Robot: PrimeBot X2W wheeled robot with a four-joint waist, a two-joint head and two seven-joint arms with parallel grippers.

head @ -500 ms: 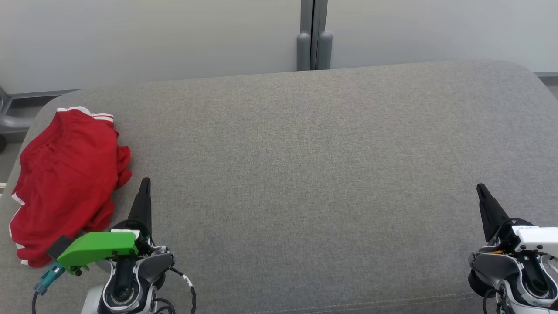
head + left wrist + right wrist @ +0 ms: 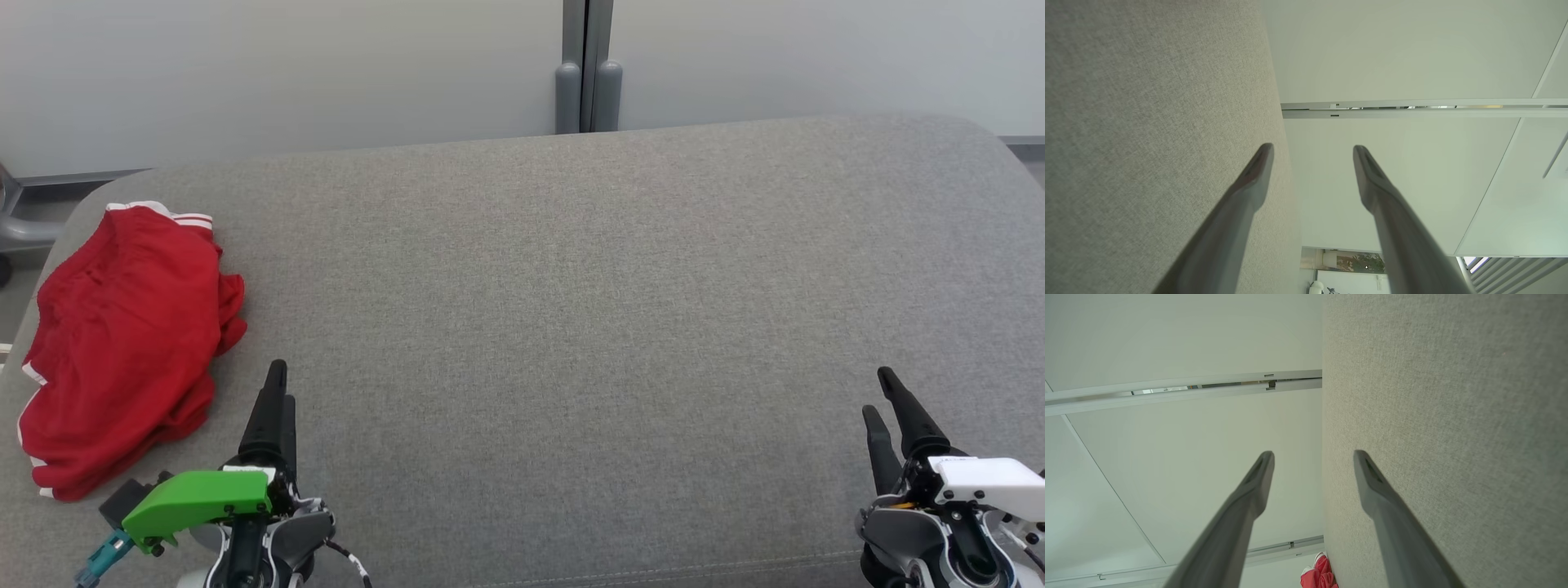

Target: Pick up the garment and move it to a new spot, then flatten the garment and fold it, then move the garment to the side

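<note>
The garment [image 2: 122, 343] is a crumpled red piece with white striped trim, lying at the far left end of the grey upholstered bench [image 2: 571, 286]. My left gripper [image 2: 282, 384] hovers just right of the garment's near edge, apart from it; in the left wrist view the left gripper [image 2: 1312, 148] is open and holds nothing. My right gripper [image 2: 878, 394] stands over the bench's near right corner, far from the cloth. The right gripper [image 2: 1314, 453] is open and holds nothing in the right wrist view, where the garment [image 2: 1319, 575] peeks in at the bottom edge.
Pale wall panels with a grey post [image 2: 588, 82] run behind the bench. A grey metal frame [image 2: 12, 220] shows past the bench's left end. The bench's rounded edges fall away at left and right, and bare fabric stretches between the two grippers.
Both grippers have drawn back toward the near edge of the bench. The right gripper's second finger has come into the head view. The garment has not moved.
</note>
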